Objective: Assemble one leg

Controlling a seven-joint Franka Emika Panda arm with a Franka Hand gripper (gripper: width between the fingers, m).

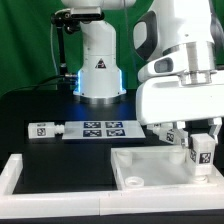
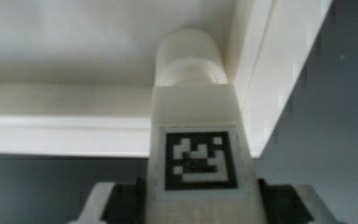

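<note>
The leg (image 1: 201, 152) is clamped between the fingers (image 2: 108, 208), which are closed on its tagged body, and is held at a corner of the tray-like panel (image 1: 150, 172). Pickup is judged done. Seating and screwing in appear to be left.

White leg (image 2: 197, 105) runs straight out from between the jaws, clamped on both sides. Square black-and-white tag (image 2: 197, 158) faces the camera, just past the jaws. Rounded far end sits at the inner corner of the white tray (image 2: 69, 110), beside its raised wall (image 2: 261, 50); contact unclear. Dark bench (image 2: 345, 130) beyond the wall.
</note>
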